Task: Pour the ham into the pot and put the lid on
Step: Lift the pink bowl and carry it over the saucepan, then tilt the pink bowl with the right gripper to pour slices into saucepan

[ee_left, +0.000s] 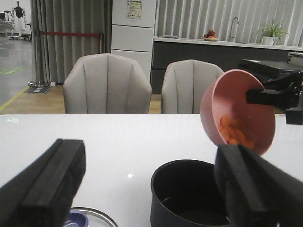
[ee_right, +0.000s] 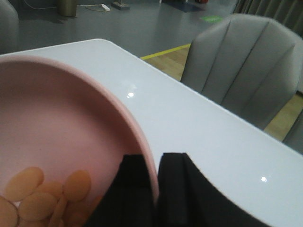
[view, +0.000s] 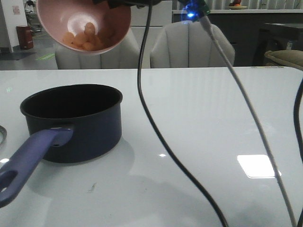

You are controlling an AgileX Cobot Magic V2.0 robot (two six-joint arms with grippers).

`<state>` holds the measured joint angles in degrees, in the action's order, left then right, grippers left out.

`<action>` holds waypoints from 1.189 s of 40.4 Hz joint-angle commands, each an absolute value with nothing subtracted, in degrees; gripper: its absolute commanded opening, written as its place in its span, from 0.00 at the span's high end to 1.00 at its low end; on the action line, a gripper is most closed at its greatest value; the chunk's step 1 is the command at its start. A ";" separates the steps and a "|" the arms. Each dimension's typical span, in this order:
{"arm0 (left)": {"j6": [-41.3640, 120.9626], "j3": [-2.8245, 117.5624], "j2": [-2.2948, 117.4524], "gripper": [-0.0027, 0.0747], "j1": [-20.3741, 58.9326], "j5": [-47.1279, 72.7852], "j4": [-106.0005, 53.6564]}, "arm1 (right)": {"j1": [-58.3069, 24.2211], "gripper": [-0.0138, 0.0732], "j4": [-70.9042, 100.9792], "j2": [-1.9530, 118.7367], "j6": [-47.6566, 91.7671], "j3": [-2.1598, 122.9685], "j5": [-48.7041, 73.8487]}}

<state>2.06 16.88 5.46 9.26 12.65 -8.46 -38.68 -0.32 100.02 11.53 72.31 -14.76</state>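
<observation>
Right gripper (ee_right: pixel 154 189) pinching tilted bowl (view: pixel 57 21) rim above pot (view: pixel 73 123); ham (view: pixel 85 38) inside bowl. Left gripper (ee_left: pixel 151 184) spread, empty. Lid (ee_left: pixel 92 218) beside pot.

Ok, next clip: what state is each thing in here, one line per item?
pink bowl: lifted and tilted above the pot, rim pinched by the right gripper.
ham: in the bowl, not yet poured.
pot: upright on the table, uncovered, looks empty.
lid: flat on the table beside the pot.
left gripper: open, holding nothing.
</observation>
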 commanded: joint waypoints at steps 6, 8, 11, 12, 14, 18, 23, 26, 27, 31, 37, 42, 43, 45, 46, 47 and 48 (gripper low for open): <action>2.07 18.41 6.06 0.18 9.61 8.14 -9.16 | -41.96 0.69 0.00 101.21 29.38 73.67 -27.25; 2.07 18.41 6.06 0.18 9.61 8.14 -9.16 | -42.66 0.69 1.51 102.08 34.26 73.67 -28.51; 2.07 18.41 6.06 0.18 9.61 8.14 -9.16 | -43.94 0.69 5.35 103.36 42.58 73.67 -31.05; 2.07 18.41 6.06 0.18 9.61 8.14 -9.16 | -44.32 0.69 6.45 103.71 45.37 73.67 -32.03; 2.07 18.41 6.06 0.18 9.61 8.14 -9.16 | -45.17 0.69 9.21 104.64 51.96 73.67 -34.65; 2.07 18.41 6.06 0.18 9.61 8.14 -9.16 | -46.86 0.69 13.65 106.66 63.68 73.56 -41.39; 2.07 18.41 6.06 0.18 9.61 8.14 -9.16 | -48.27 0.69 14.99 109.67 73.74 73.56 -51.60; 2.07 18.41 6.06 0.18 9.61 8.14 -9.16 | -48.71 0.69 14.92 111.39 77.75 73.56 -57.23; 2.07 18.41 6.06 0.18 9.61 8.14 -9.16 | -48.85 0.69 14.92 111.86 78.81 73.56 -59.26; 2.07 18.41 6.06 0.18 9.61 8.14 -9.16 | -48.85 0.69 14.19 114.16 82.90 73.56 -65.58; 2.07 18.41 6.06 0.18 9.61 8.14 -9.16 | -48.85 0.69 14.07 115.98 87.63 73.56 -69.09; 2.07 18.41 6.06 0.18 9.61 8.14 -9.16 | -48.85 0.69 13.50 116.51 88.65 73.56 -71.98; 2.07 18.41 6.06 0.18 9.61 8.14 -9.16 | -48.85 0.69 13.51 116.52 88.65 73.56 -72.37; 2.07 18.41 6.06 0.18 9.61 8.14 -9.16 | -48.85 0.69 13.51 116.52 88.59 73.56 -72.38; 2.07 18.41 6.06 0.18 9.61 8.14 -9.16 | -48.85 0.69 13.51 116.52 88.40 73.56 -72.38; 2.07 18.41 6.06 0.18 9.61 8.14 -9.16 | -48.85 0.69 13.51 116.52 88.01 73.56 -72.32; 2.07 18.41 6.06 0.18 9.61 8.14 -9.16 | -48.85 0.69 13.67 116.52 87.55 73.56 -72.14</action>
